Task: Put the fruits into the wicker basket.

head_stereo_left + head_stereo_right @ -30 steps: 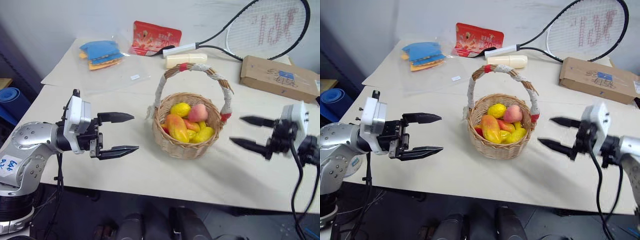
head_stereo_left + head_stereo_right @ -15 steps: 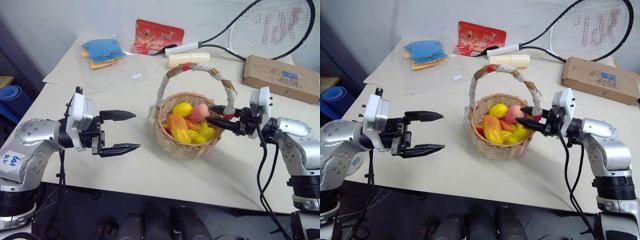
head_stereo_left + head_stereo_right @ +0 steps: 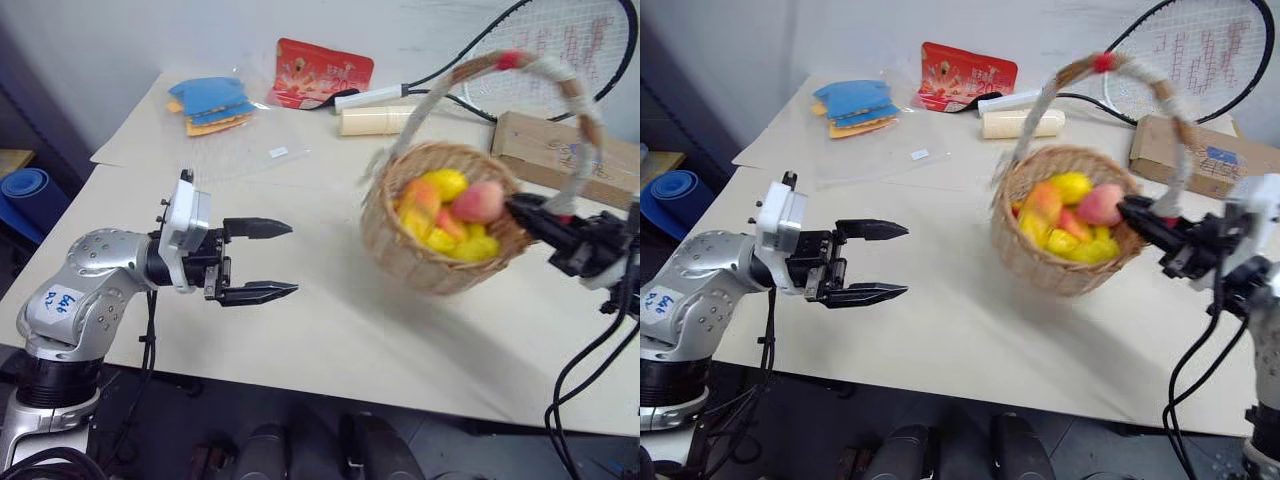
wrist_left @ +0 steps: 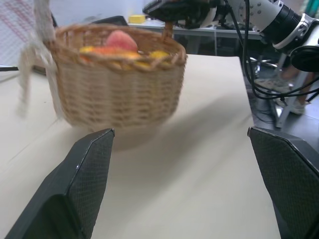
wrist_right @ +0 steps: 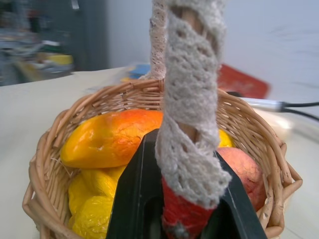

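Observation:
The wicker basket [image 3: 415, 250] hangs tilted above the table, on the right. My right gripper [image 3: 532, 214] is shut on the lower end of its cord-wrapped handle [image 5: 192, 99], just above the red band. Several fruits lie inside, among them an orange-yellow mango [image 5: 117, 137], a pink peach [image 3: 478, 200] and a yellow lemon [image 3: 447, 183]. To the left of the basket my left gripper [image 3: 292, 259] stands open and empty, pointing at it from some way off. Its fingers [image 4: 89, 164] frame bare tabletop in the left wrist view.
At the back of the table lie a tennis racket [image 3: 540, 45], a brown cardboard box [image 3: 560, 150], a cream tube [image 3: 375, 120], a red packet [image 3: 320, 72] and blue items in a clear bag [image 3: 208, 105]. Bare tabletop [image 3: 330, 330] lies between the left gripper and the basket.
My right gripper went from open to shut on the base of the basket's handle, then raised the basket and carried it right, tilting it. The left gripper stayed open.

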`<act>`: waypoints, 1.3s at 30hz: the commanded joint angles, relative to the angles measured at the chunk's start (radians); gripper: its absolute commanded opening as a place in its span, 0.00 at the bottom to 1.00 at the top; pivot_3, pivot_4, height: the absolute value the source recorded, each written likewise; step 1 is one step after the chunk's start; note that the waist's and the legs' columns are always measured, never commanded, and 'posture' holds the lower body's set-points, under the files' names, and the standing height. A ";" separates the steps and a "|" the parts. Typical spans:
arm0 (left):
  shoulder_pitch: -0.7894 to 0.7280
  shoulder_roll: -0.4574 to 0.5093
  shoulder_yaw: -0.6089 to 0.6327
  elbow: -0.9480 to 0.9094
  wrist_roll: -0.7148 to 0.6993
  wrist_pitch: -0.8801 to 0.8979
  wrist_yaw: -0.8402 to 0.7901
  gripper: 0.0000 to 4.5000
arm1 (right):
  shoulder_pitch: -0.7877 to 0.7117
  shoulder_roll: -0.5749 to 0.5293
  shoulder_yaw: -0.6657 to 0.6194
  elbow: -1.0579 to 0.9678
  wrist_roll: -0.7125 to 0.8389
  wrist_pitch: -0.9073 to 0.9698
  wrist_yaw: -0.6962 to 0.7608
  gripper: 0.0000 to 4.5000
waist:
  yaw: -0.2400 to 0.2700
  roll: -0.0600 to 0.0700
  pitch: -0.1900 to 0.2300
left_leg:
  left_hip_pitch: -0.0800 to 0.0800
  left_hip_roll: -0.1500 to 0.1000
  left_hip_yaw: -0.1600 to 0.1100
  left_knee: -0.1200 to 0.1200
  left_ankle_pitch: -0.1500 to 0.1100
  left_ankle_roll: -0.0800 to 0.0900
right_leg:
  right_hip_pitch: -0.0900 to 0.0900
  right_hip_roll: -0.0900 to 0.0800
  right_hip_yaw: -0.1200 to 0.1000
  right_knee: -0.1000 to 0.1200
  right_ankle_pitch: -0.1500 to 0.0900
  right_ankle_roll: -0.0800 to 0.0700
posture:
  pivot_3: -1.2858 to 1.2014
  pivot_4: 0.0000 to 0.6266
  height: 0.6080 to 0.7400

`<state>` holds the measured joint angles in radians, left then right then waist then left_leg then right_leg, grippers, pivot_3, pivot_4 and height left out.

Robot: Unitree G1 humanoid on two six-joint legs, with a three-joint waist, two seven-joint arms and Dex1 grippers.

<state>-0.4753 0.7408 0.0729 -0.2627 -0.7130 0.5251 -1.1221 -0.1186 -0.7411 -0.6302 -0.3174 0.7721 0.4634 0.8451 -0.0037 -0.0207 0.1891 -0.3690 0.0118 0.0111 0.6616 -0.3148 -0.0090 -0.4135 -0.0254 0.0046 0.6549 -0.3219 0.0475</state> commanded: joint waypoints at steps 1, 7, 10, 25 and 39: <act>-0.039 -0.008 -0.014 0.022 0.014 -0.024 -0.034 1.00 | 0.064 0.001 -0.128 -0.011 -0.009 -0.038 -0.048 0.04 | 0.000 0.000 0.000 | 0.000 0.000 0.000 0.000 0.000 0.000 | 0.000 0.000 0.000 0.000 0.000 0.000 | 0.52 0.24 1.00; -0.096 -0.040 -0.047 0.087 0.049 -0.051 -0.069 1.00 | 0.069 -0.015 -0.093 0.168 -0.149 -0.145 -0.069 0.04 | -0.005 0.000 0.000 | 0.002 0.000 0.002 0.001 0.000 0.000 | 0.001 0.001 0.002 0.002 0.000 0.000 | 0.52 0.24 1.00; -0.099 -0.051 -0.054 0.086 0.057 -0.059 -0.077 1.00 | 0.053 -0.007 -0.041 0.264 -0.201 -0.183 -0.057 0.04 | -0.006 0.000 0.000 | 0.002 0.000 0.002 0.000 0.000 0.000 | 0.000 0.001 0.002 0.002 0.000 0.000 | 0.52 0.24 1.00; 0.145 0.055 0.070 -0.051 0.043 -0.012 -0.028 1.00 | 0.339 0.007 -0.240 0.240 -0.178 -0.304 0.051 0.99 | -0.008 0.001 -0.001 | 0.002 0.000 0.001 -0.001 0.000 0.000 | 0.001 0.000 0.001 0.000 0.000 0.000 | 0.52 0.24 1.00; 0.460 -0.072 0.024 0.074 0.410 -0.541 0.093 1.00 | 0.381 0.163 0.318 0.166 -0.392 -0.716 0.326 0.99 | -0.025 0.002 0.000 | 0.019 0.002 0.003 -0.012 0.001 -0.003 | 0.018 0.000 0.002 -0.002 -0.003 -0.004 | 0.52 0.24 1.00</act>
<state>-0.0115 0.6738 0.0758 -0.1995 -0.3196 0.0289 -1.0539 0.2944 -0.5751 -0.3307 -0.1392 0.3548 -0.2515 1.1678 -0.0292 -0.0188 0.1892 -0.3491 0.0134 0.0143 0.6496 -0.3136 -0.0118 -0.3956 -0.0258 0.0066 0.6533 -0.3247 0.0431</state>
